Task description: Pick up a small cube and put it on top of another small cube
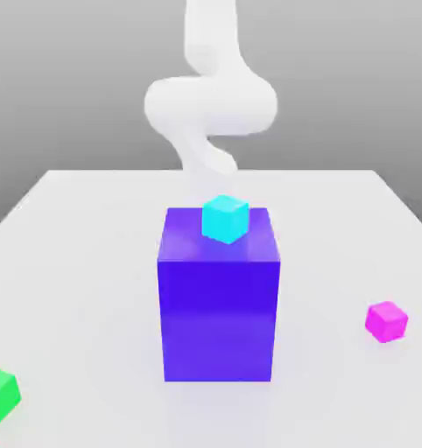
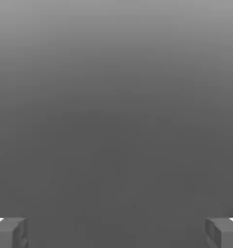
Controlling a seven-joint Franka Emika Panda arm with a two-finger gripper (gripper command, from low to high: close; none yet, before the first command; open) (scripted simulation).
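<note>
The small cube (image 1: 386,322) is plain bright magenta, 1 solid colour with slightly differing shades on its faces. It rests on the counter (image 1: 337,262) toward the exterior view's right, turned so that 1 vertical edge faces the camera, with 3 faces showing.

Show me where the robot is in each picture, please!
Exterior view: its white arm is top middle, beyond the big purple-blue block.
Hand view: its open claw has fingers in two corners, wide apart.
Shared landmark: the robot itself; I can't tell whether the grey backgrounds match.
</note>
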